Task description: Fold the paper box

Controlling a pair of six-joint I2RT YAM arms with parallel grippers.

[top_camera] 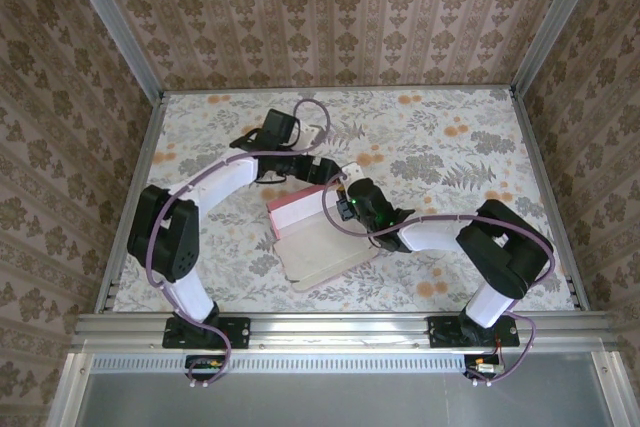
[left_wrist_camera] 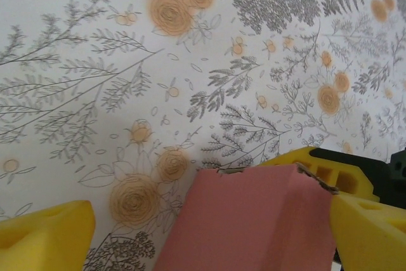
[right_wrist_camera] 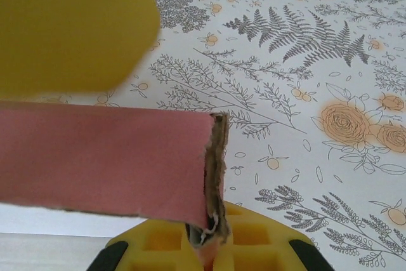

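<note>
The right fingers (right_wrist_camera: 70,23) are pinching the ragged cardboard edge of a pink flap (right_wrist_camera: 108,157), holding it up off the desk (right_wrist_camera: 330,49); the left fingers (left_wrist_camera: 44,236) are standing spread wide on either side of a raised pink wall, gripping nothing. The paper box (top_camera: 318,247) is lying mid-desk between the two arms, pale inner face up, the pink wall rising along its far side. To my eye a side wall is being creased upright; the next move is probably asking the left fingers to brace that wall so the right can let go. The box is sitting with its near edge close to the desk's front rail; open room is lying beyond it.
</note>
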